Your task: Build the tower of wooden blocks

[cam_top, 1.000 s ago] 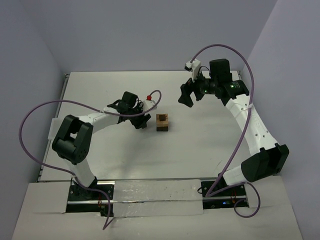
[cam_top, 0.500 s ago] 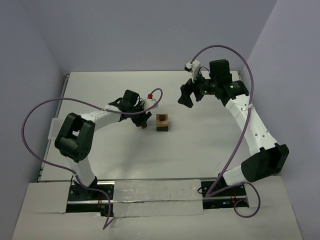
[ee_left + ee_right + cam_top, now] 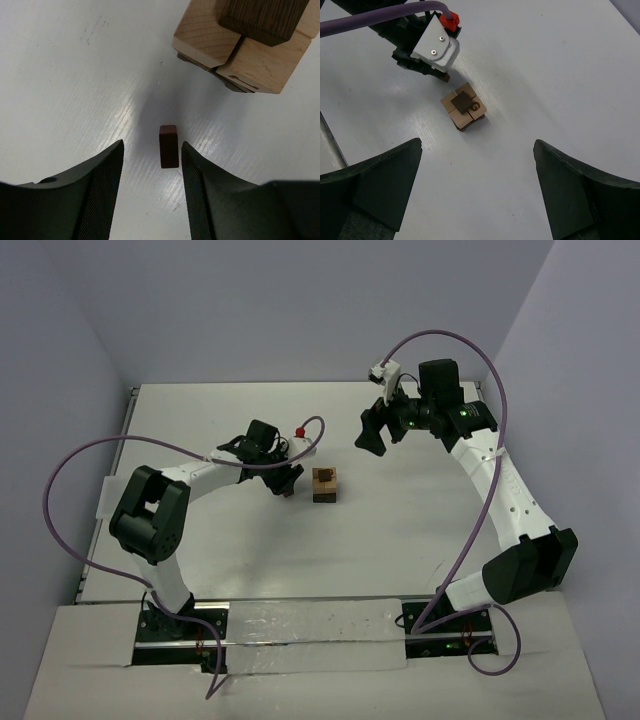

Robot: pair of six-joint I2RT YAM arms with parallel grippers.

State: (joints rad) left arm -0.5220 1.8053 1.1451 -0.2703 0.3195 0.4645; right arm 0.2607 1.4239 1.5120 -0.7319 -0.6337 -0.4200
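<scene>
One small dark brown wooden block [image 3: 169, 146] sits on the white table [image 3: 60, 75] between the two black fingers [image 3: 100, 185] of my left claw [image 3: 152, 150]. That claw is about half open and has hold of nothing. A clear strip of table shows on the block's 9 o'clock side and only a sliver on its 3 o'clock side, so I am off-centre. The part-built tower of light tan wooden blocks [image 3: 205, 35], capped by a dark brown square block [image 3: 262, 17], stands at 1 o'clock from the small piece, near but apart. From overhead the tower is about mid-table, with my left claw at its 9 o'clock. My right claw [image 3: 372, 430] is well off at its 1 o'clock, spread fully wide and empty, hovering above the table.

I judge the small piece to be very light, hard and stiff, so squeezing will not hurt it. Its smooth faces and tiny footprint mean it could skid, twist or topple if one finger reaches it first. I would take it across its two long flat sides, pads square to them and centred, low enough to catch most of its height. The tower looks like loose stacked wood with nothing binding it. A nudge from a finger would likely shift it, so the piece should go on gently from above.
</scene>
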